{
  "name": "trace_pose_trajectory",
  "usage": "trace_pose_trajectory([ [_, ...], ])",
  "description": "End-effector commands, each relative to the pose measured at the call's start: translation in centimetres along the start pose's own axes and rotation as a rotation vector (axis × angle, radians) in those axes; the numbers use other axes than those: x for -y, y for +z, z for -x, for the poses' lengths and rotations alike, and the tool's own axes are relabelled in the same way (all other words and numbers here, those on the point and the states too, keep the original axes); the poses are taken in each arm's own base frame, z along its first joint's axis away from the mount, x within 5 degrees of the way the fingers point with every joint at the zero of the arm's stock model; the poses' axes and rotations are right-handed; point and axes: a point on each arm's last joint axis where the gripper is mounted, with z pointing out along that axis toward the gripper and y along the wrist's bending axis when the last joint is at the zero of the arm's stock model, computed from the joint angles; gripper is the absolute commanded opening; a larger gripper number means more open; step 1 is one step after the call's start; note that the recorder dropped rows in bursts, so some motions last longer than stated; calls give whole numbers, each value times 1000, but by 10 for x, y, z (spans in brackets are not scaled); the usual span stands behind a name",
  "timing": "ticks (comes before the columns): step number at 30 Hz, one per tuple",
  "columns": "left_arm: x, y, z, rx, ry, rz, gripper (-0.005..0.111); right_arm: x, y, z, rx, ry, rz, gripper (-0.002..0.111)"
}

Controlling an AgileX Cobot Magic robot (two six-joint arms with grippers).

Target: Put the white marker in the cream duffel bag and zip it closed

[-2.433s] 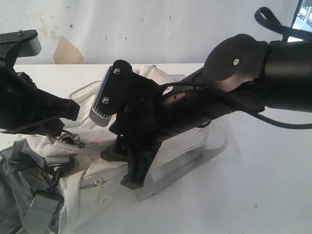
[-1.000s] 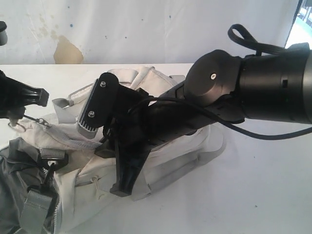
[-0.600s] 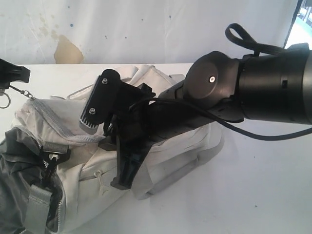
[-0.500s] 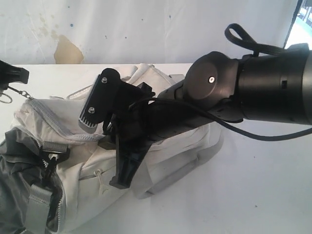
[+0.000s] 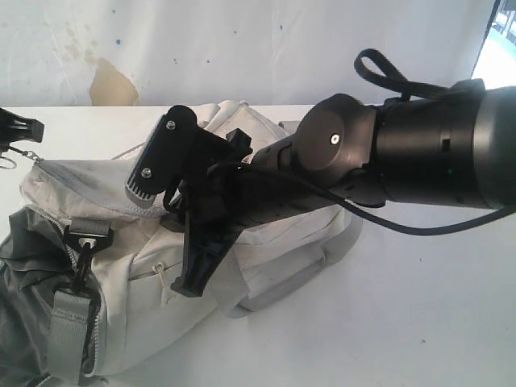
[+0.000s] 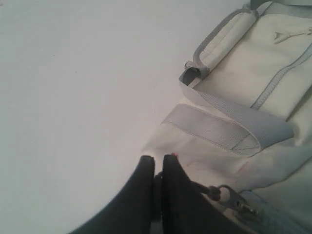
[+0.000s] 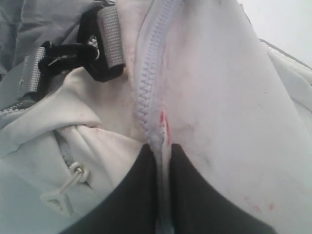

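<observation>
The cream duffel bag lies on the white table, its grey zipper closed along the stretch I can see. My left gripper is shut on the dark cord of the zipper pull, just off the bag's end. It sits at the far left edge of the exterior view. My right gripper is shut, pinching the bag's zipper seam, and it reaches across the bag. The white marker is not visible in any view.
A dark grey fabric item lies under the bag's near-left end. A grey webbing strap with a black clip hangs there. A grey handle loop lies on the bag. The right arm spans the table's middle.
My left gripper has pulled the zipper pull leftward to the view's edge, closing the zipper and drawing the bag taut. The right arm has shifted slightly left, now pinching the seam.
</observation>
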Motion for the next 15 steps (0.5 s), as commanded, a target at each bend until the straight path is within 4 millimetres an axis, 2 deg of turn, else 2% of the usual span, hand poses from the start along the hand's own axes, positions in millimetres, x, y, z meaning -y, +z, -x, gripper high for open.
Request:
trace_pose_trajectory([
  [1,-12,1,7,66,60,51,0,-1,7,-11,-51,3,23,0],
  [7,-10,1,9,80,59,36,0,2,7,-10,-38,57,-9,0],
  [9,-7,1,7,68,74,5,8,1,7,-10,-41,59,2,0],
  [11,-1,1,5,49,81,-58,28,-2,7,-11,-52,60,29,1],
  [12,0,1,5,46,81,-66,34,-3,7,-12,-55,60,38,3],
  [15,1,1,5,46,65,-77,55,-4,7,-12,-63,92,58,24],
])
